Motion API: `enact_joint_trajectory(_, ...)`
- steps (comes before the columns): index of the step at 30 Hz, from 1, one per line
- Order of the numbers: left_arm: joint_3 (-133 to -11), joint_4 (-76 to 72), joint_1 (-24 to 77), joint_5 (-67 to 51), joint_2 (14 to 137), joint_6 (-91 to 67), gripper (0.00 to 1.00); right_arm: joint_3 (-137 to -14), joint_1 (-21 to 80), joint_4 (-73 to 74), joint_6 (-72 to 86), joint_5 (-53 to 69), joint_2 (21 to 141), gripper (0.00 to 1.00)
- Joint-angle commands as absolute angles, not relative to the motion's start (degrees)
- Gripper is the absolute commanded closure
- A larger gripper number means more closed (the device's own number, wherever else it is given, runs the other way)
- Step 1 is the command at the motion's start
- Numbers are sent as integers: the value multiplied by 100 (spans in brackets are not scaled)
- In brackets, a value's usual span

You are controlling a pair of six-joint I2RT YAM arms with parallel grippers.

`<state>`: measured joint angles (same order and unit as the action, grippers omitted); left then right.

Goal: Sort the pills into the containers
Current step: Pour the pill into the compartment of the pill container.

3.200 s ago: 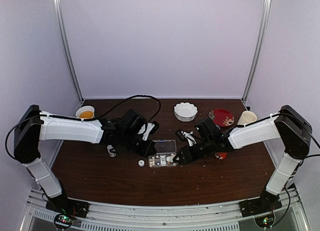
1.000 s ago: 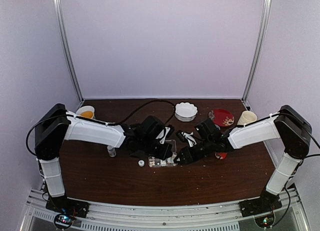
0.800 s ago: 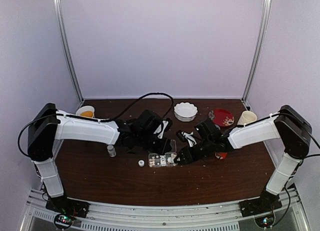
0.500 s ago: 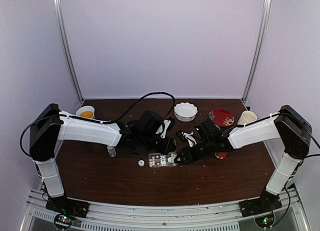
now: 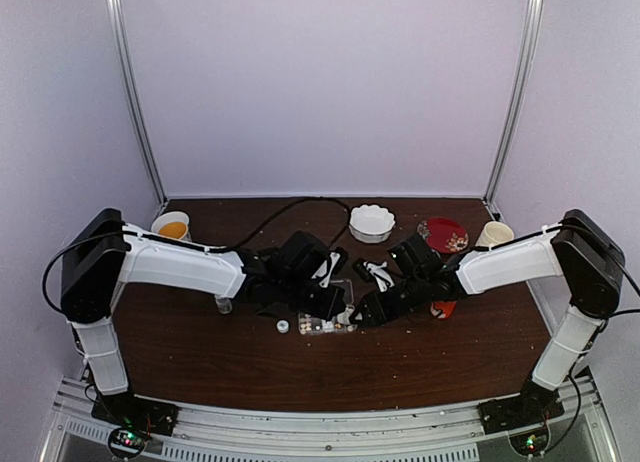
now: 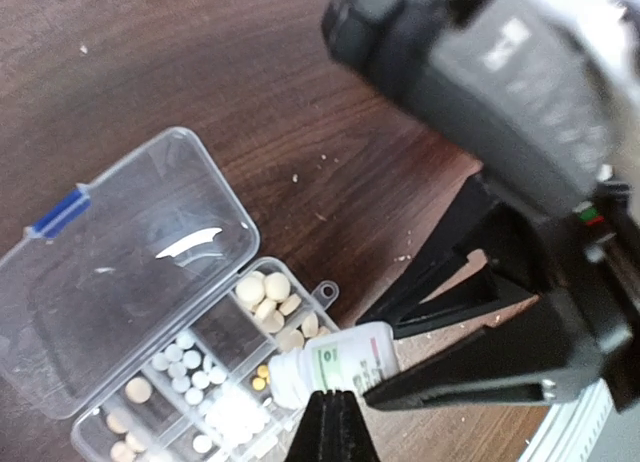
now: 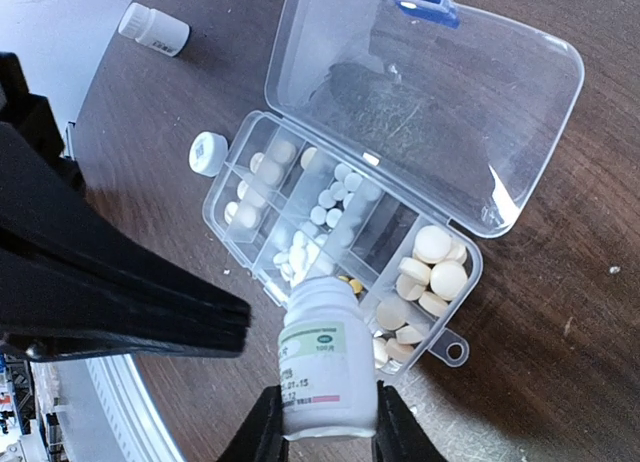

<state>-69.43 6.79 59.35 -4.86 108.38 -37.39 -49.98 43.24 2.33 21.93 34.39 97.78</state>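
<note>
The right gripper clasps a white bottle, mouth tipped over the pill box at twelve o'clock. The left gripper is pinched shut.

High rear overview, wrist close-ups sharing organizer

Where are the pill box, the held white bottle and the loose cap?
pill box (image 7: 440,102), right wrist view, open clear lid
white bottle (image 7: 314,367), right wrist view, label
loose cap (image 7: 207,152), right wrist view, top
</note>
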Motion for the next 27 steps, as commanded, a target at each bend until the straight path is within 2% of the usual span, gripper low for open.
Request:
enact_joint_trajectory(1, -7045, 736, 5967, -94, 10184, -3604, 100, -5125, 4307, 322, 2083, 3273, 9640, 100)
enact_joint_trajectory(5, -6784, 394, 5968, -109, 10001, -3637, 100, -5125, 4307, 309, 2083, 3274, 9641, 100)
enact_joint_trajectory(15, -6961, -73, 5994, -1144, 11372, -4069, 100, -5153, 4307, 358, 2070, 3261, 9663, 100)
enact_joint_trajectory(27, -7372, 1082, 5987, -201, 10548, -3574, 100, -5186, 4307, 394, 2048, 3243, 9677, 100)
